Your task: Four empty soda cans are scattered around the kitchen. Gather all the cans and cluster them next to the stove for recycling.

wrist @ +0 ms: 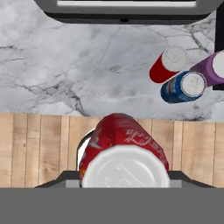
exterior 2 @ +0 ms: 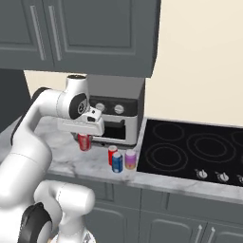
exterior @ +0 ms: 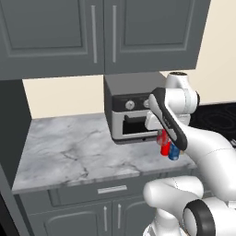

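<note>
My gripper (exterior 2: 85,137) is shut on a red soda can (exterior 2: 85,142), which hangs upright above the marble counter in front of the toaster oven. In the hand view this held can (wrist: 124,144) sits between my fingers, over the counter's front edge. Three more soda cans stand close together on the counter beside the stove (exterior 2: 190,147): a red can (exterior 2: 112,153), a blue can (exterior 2: 117,163) and a purplish-pink can (exterior 2: 130,159). The same cluster lies to the upper right in the hand view: red can (wrist: 168,65), blue can (wrist: 183,86), purplish-pink can (wrist: 214,65).
A grey toaster oven (exterior 2: 116,116) stands at the back of the counter (exterior: 69,147), just left of the stove. Dark wall cabinets (exterior: 92,32) hang above. Wooden floor (wrist: 39,148) lies below the counter's front edge.
</note>
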